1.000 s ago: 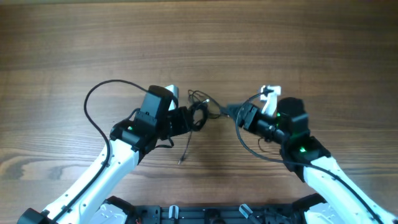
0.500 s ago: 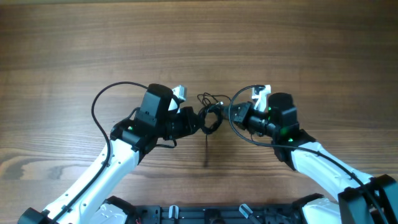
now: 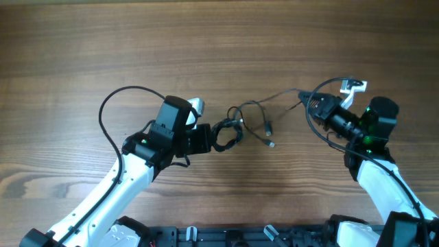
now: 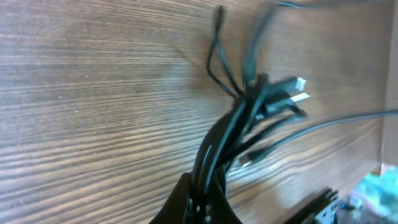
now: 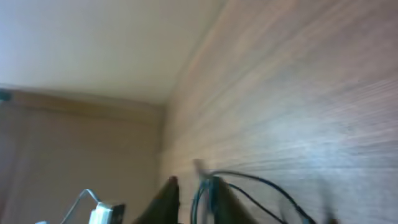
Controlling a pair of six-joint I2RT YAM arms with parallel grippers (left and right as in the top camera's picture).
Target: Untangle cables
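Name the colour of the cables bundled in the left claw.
Black cables; clearest in the left wrist view.

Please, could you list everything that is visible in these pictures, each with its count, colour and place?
Brown wooden table: one, brown, under everything.
Bundle of thin black cables with small plug ends: one, black, table centre; the number of cables cannot be told.
Single thin black cable: one, black, running from the bundle to the right tool.
Thick black arm wires: two, black, looping beside each arm.
White-and-black robot arms: two, coming from the bottom corners.
Left tool: one, black, shut on the bundle.
Right tool: one, black, holding the single cable.
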